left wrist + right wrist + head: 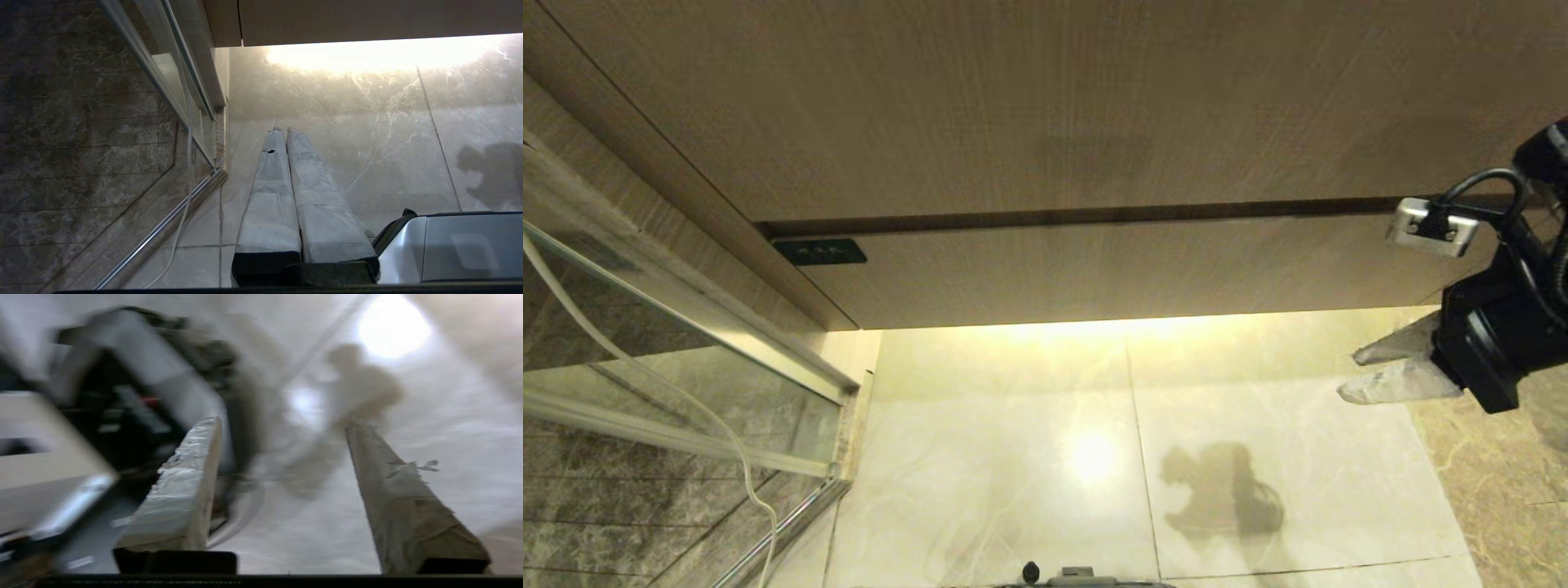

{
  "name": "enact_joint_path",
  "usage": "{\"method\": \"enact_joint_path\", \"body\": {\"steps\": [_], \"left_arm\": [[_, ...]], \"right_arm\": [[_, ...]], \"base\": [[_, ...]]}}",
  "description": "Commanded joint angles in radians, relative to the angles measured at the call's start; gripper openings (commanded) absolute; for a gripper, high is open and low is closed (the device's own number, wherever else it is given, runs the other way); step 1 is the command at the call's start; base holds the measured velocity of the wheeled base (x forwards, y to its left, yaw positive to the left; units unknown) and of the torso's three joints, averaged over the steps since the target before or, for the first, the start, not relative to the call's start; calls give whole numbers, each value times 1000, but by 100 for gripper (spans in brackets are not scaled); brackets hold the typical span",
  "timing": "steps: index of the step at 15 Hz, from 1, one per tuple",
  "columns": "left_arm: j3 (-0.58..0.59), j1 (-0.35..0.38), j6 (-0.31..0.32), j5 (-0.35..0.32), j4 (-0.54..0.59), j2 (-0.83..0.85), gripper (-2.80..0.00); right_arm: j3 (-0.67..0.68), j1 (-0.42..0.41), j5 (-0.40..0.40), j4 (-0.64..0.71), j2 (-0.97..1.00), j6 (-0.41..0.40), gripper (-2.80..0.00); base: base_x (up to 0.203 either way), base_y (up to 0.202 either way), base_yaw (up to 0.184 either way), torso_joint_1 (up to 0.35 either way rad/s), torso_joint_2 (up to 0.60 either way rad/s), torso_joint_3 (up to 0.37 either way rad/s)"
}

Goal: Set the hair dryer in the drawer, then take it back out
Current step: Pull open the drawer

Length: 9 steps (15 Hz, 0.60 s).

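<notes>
The drawer (1094,273) is pushed in flush, a wide beige wood-grain front with a small dark label (819,251) at its left end. The hair dryer is out of view. My right gripper (1349,376) hangs at the right edge of the head view, below the drawer's right end and above the floor, its tips pointing left. In the right wrist view the right gripper (284,422) is open, with only floor between its taped fingers. The left gripper (283,130) is shut on nothing and parked low over the floor tiles.
A taller wood panel (1045,106) sits above the drawer. A glass shower door (686,367) with a metal rail and a white hanging cord (727,441) stands at the left. Glossy marble floor tiles (1013,457) lie below. My own base (449,245) is beside the left gripper.
</notes>
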Motion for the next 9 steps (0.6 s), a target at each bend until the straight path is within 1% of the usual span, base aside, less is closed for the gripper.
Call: {"method": "enact_joint_path", "body": {"steps": [1, 2, 3, 5, 6, 7, 8, 9], "left_arm": [[1, 0, 0, 2, 0, 1, -280], [1, 0, 0, 2, 0, 0, -280], [1, 0, 0, 2, 0, 0, -280], [1, 0, 0, 1, 0, 0, -280], [1, 0, 0, 2, 0, 2, -280], [1, 0, 0, 0, 0, 2, -280], [1, 0, 0, 1, 0, 1, -280], [0, 0, 0, 2, 0, 1, -280]], "right_arm": [[46, 0, -99, -157, 35, -75, 0], [95, 1, -121, -337, 52, -123, 0], [142, 1, -135, -487, 70, -181, 0], [215, -4, -141, -718, 108, -342, 0], [231, -13, -103, -814, 130, -399, 0], [241, -22, -62, -860, 146, -435, 0], [248, -28, -9, -958, 160, -459, 0], [252, -41, 86, -1047, 179, -494, 0]], "base": [[0, 0, 0, 0, 0, 0], [0, 0, 0, 0, 0, 0], [0, 0, 0, 0, 0, 0], [0, 0, 0, 0, 0, 0], [0, 0, 0, 0, 0, 0], [0, 0, 0, 0, 0, 0], [0, 0, 0, 0, 0, 0], [0, 0, 0, 0, 0, 0]]}}
